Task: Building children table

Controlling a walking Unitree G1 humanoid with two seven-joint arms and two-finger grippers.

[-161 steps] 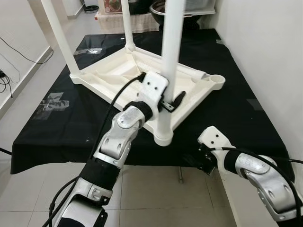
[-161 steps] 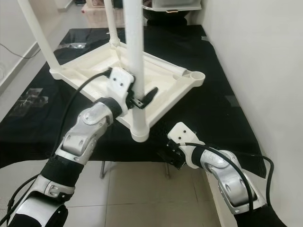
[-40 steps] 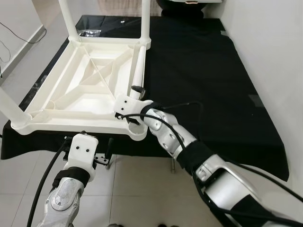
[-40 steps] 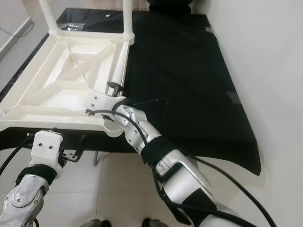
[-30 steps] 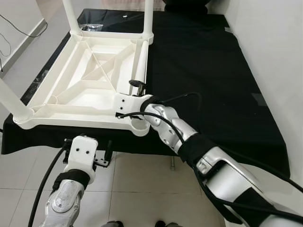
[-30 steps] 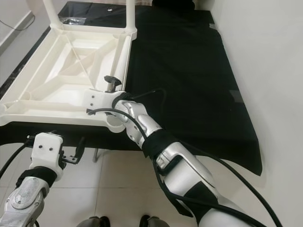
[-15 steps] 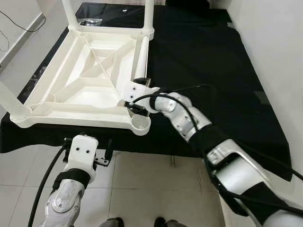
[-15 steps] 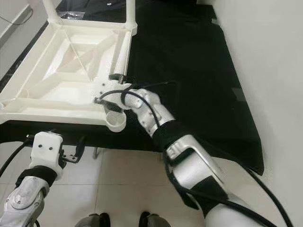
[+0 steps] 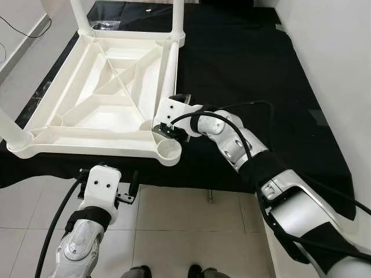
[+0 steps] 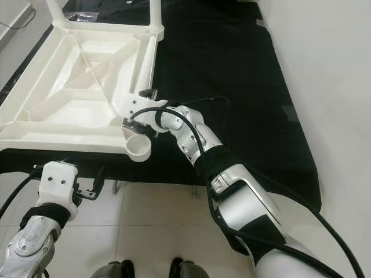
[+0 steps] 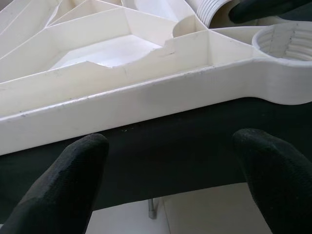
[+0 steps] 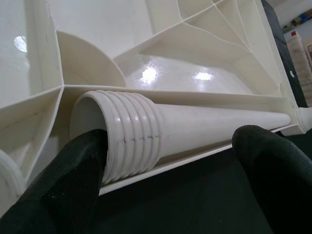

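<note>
Since a moment ago the right gripper (image 9: 168, 128) has barely moved, its tips hidden behind the tabletop (image 9: 87, 104) rim. Right wrist view: fingers (image 12: 73, 180) spread around the loose leg (image 12: 195, 126). Left gripper (image 11: 165, 180) gapes empty below the rim.

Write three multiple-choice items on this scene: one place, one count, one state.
1. The loose leg lies:
A on the floor
B in the upturned table, along its right edge
C upright in a socket

2. Legs standing in sockets:
A one
B two
C three

3. The left gripper is:
A open
B shut on a leg
C shut on the cloth

B: the loose leg rests inside the upturned table, by the right gripper.
C: three standing legs; the near-right socket is empty.
A: the left gripper has its fingers apart.
</note>
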